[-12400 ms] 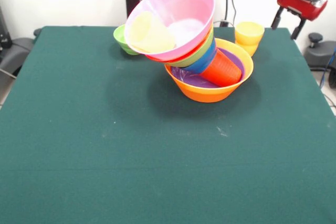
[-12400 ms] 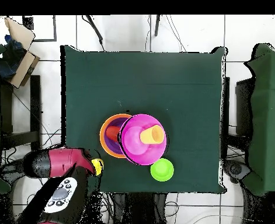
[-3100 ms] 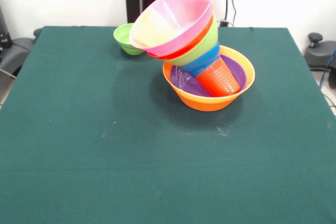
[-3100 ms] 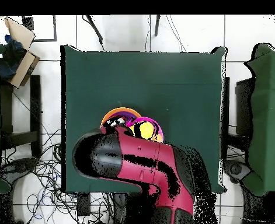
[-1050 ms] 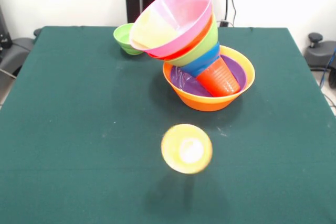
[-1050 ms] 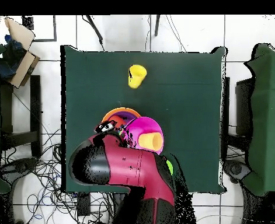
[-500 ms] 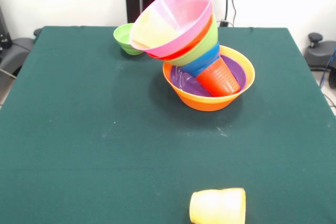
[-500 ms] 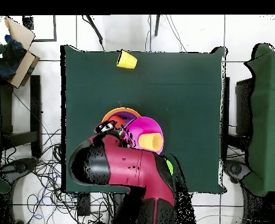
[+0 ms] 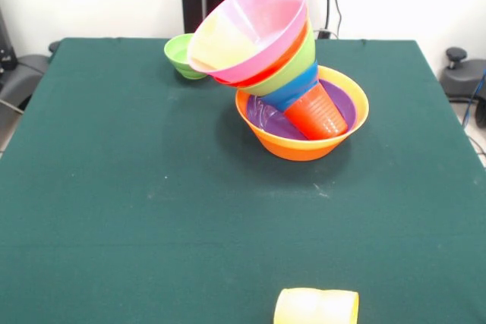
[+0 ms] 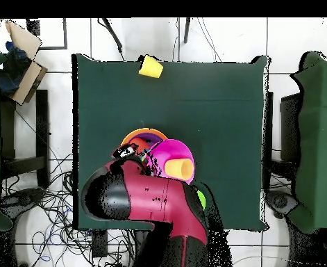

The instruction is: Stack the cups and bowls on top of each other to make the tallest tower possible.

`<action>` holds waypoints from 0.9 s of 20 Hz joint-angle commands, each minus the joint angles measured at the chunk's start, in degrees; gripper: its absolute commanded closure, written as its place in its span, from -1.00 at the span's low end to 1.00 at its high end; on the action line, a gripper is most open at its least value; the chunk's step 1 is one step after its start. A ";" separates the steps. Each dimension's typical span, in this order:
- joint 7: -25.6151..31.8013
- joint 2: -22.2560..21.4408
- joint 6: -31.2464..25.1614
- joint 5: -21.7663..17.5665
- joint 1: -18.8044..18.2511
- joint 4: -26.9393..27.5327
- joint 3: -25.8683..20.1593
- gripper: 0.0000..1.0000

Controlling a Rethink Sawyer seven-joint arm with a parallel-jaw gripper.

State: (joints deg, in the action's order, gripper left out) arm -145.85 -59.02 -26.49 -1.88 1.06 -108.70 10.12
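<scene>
Yellow plastic, your stray cup (image 9: 316,306) lies on its side at the desk (image 9: 121,187) edge farthest from the robot, well apart from the tower (image 9: 277,66). That tower leans hard: the pink bowl (image 9: 254,24) and the nested ones tilt on the red-orange cup (image 9: 317,110) inside the orange bowl (image 9: 304,138). The small green bowl (image 9: 181,55) sits just behind. Your arm (image 10: 148,205) hangs over the stack; I cannot tell how the claw stands. Judged from here, fetch the cup gently and seat it centred, without nudging the tilted rim.
</scene>
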 commanded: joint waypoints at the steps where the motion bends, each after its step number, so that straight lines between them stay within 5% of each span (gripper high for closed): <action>1: 1.66 3.09 -3.22 -2.87 -0.31 -0.02 -4.14 -1.00; 14: 4.57 1.12 -7.96 -2.71 -1.80 1.68 -5.07 -1.00; 18: 11.74 -3.00 -13.86 0.22 -7.42 1.89 -9.39 -1.00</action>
State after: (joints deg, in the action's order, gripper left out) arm -145.85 -60.04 -28.98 -1.91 -1.68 -108.01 8.31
